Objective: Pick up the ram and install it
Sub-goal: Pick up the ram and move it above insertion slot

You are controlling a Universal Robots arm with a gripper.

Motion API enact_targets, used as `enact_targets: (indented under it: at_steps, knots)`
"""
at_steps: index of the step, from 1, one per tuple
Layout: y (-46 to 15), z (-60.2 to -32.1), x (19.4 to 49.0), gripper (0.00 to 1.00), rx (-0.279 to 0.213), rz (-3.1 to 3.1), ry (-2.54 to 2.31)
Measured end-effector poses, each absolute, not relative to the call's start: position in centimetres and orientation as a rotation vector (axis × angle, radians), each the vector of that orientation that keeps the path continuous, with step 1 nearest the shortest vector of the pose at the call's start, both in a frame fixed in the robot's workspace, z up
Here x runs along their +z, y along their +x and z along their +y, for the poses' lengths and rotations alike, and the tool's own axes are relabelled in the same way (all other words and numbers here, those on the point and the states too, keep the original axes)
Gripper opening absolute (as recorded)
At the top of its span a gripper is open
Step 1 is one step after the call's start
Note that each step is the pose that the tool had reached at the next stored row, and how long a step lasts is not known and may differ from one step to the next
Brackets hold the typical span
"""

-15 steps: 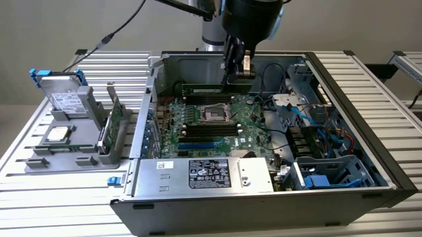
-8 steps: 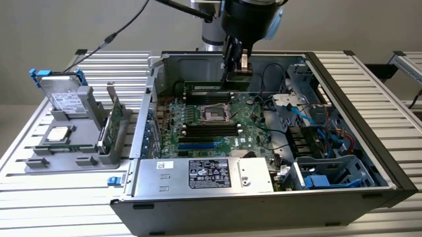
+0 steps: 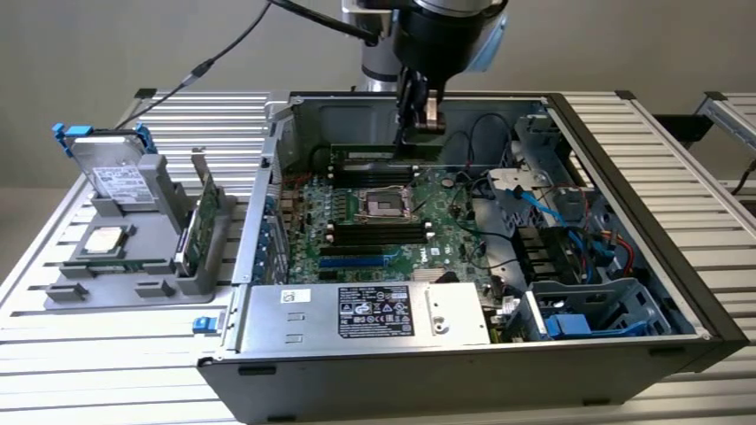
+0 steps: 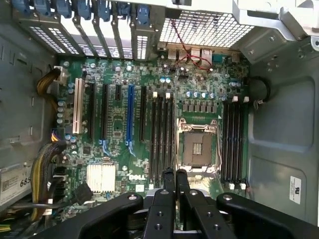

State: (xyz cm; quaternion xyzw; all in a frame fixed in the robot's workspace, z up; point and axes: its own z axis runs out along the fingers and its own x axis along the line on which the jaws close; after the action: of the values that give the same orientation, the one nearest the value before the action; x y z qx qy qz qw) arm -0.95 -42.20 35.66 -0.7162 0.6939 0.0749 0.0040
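Open computer case (image 3: 614,221) all around the jaws, green motherboard (image 3: 310,221) beneath them, gripper (image 3: 420,133) clenched on the ram (image 3: 372,153), the stick's top edge pinched between the jaws, CPU socket (image 3: 384,202) below.

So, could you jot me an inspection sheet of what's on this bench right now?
surface: slatted metal table, carrying an open computer case and a grey parts tray.
job's things: the ram seems to be the narrow green strip under the fingertips, by the far memory slots; held or seated, cannot tell.
clutter: on the tray, a hard drive, a processor chip, an expansion card.
grippers: gripper, fingers together, above the motherboard.
cables: blue cables inside the case; a black cable running up to the arm.
surroundings: plain wall; more slatted framing at the exterior view's right.
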Motion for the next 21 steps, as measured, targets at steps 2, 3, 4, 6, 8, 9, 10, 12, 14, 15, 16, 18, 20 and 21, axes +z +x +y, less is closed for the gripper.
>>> enact_targets:
  at_steps: [2,3,4,6,8,9,10,12,14,15,16,18,20,21]
  knots:
    - [-1.0,-41.6,35.4,0.13,0.232,2.176,-2.246]
    - [-1.0,-41.4,35.2,0.13,0.229,2.178,-2.247]
    - [-1.0,-41.1,35.1,0.13,0.226,2.179,-2.248]
    - [-1.0,-40.6,34.9,0.13,0.221,2.182,-2.251]
    - [-1.0,-40.1,34.6,0.13,0.214,2.186,-2.255]
    - [-1.0,-39.9,34.5,0.13,0.209,2.189,-2.257]
    - [-1.0,-39.7,34.5,0.13,0.202,2.193,-2.261]
    - [-1.0,-39.4,34.3,0.13,0.184,2.204,-2.27]
    - [-1.0,-39.1,34.3,0.13,0.155,2.221,-2.284]
    - [-1.0,-39.0,34.3,0.13,0.139,2.23,-2.291]
    - [-1.0,-38.9,34.3,0.13,0.121,2.241,-2.301]
    - [-1.0,-38.8,34.3,0.13,0.083,2.263,-2.321]
    - [-1.0,-38.7,34.2,0.13,0.045,2.283,-2.338]
    - [-1.0,-38.6,34.2,0.13,0.028,2.291,-2.345]
